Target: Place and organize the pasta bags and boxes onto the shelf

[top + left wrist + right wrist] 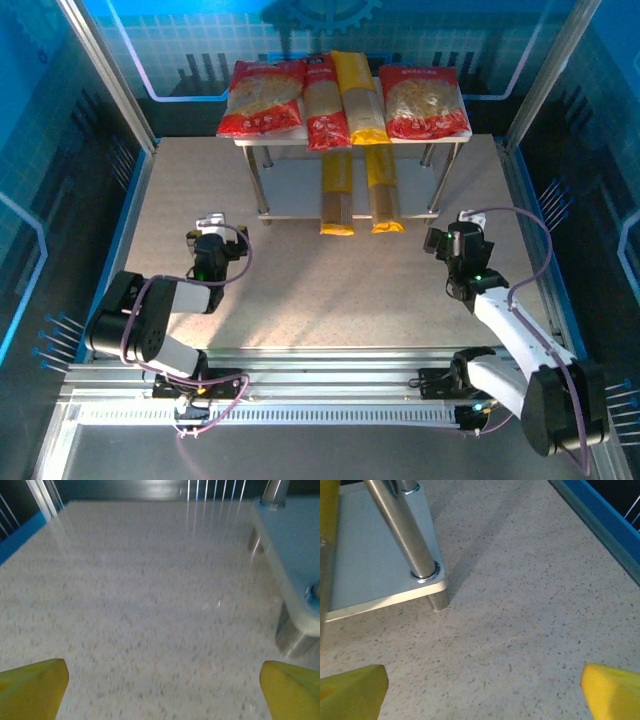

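The shelf (292,190) stands at the far middle of the table. Its top board carries two wide red bags (262,97) (425,101), with a narrow red pack (325,102) and a yellow spaghetti pack (358,95) between them. Two more yellow spaghetti packs (337,197) (381,190) lie on the lower board, sticking out over its front edge. My left gripper (210,226) (162,690) hovers open over bare table, left of the shelf's front corner (295,555). At the shelf's front right leg (402,535), my right gripper (455,232) (482,690) is open too, nothing between its fingers.
Speckled tabletop (330,290) stretches between the arms and the shelf. Metal frame posts (110,75) and blue side walls (600,515) bound the table. A rail (320,410) runs along the near edge.
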Action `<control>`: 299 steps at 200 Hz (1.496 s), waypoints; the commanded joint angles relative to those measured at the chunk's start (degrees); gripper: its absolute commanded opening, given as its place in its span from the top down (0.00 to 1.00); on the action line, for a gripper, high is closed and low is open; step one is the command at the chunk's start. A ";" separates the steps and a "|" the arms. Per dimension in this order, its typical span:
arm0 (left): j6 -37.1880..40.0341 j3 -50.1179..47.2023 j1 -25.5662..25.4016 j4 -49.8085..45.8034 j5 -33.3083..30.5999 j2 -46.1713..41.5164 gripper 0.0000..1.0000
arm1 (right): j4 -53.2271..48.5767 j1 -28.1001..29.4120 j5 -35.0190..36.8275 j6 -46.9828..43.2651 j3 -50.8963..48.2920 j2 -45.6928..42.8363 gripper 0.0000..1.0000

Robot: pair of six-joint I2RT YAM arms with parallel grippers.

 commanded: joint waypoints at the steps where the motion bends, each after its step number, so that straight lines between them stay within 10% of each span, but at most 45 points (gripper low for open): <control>1: 2.88 0.12 0.20 9.62 2.27 4.09 0.00 | 11.51 -1.06 4.01 -3.33 -1.25 3.62 0.00; 106: 1.71 0.67 0.85 6.25 4.11 2.71 0.01 | 53.76 -1.40 1.33 -17.77 -8.44 24.78 0.00; 209: 1.69 0.72 0.85 6.00 4.17 2.69 0.01 | 46.14 -2.33 -9.55 -19.98 -3.52 27.32 0.00; 234: 1.63 0.74 0.85 6.02 4.12 2.73 0.00 | 65.87 -1.40 -10.32 -22.33 -11.36 31.27 0.00; 299: 1.62 0.75 0.85 5.87 4.13 2.69 0.00 | 55.90 -2.96 -11.57 -20.20 -7.80 29.84 0.00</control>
